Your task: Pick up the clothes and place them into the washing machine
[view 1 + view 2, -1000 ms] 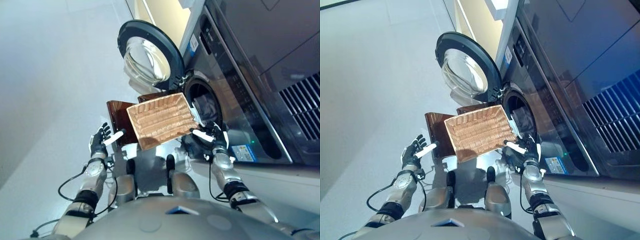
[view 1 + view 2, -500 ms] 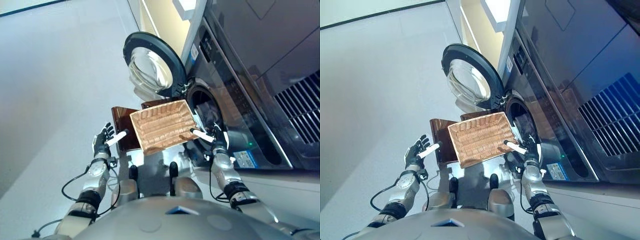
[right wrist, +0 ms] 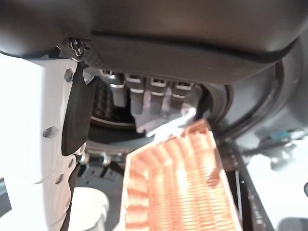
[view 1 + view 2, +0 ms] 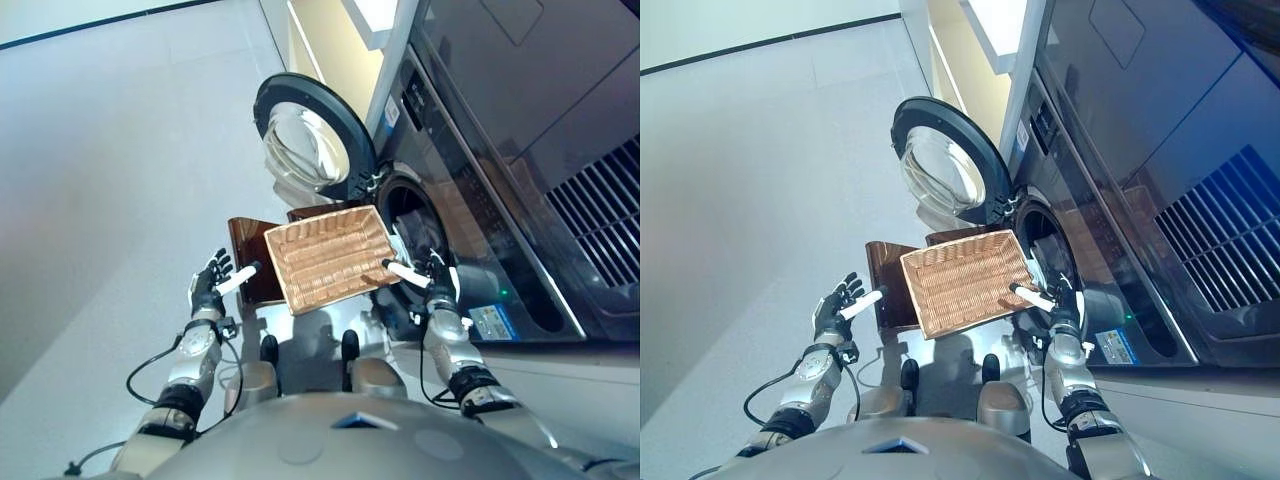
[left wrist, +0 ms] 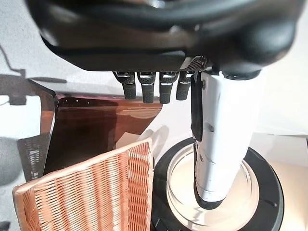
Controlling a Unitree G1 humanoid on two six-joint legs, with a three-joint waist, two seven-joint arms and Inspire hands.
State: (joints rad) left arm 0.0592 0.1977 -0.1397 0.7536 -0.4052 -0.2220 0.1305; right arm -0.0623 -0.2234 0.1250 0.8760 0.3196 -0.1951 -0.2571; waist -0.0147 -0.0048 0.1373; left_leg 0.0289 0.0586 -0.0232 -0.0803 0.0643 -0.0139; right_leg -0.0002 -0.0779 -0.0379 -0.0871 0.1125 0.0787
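Dark clothes point(image 4: 407, 228) inside washing machine point(image 4: 470, 190) drum

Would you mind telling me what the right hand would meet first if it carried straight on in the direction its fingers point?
Probably the open drum mouth of the washing machine: the right hand points that way past the wicker basket. Depth is unclear.

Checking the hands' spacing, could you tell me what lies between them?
In the left eye view, the wicker basket lies between the left hand and right hand.

wicker basket point(image 4: 328, 258) | brown stool point(image 4: 250, 255) beneath | grey floor point(image 4: 110, 180)
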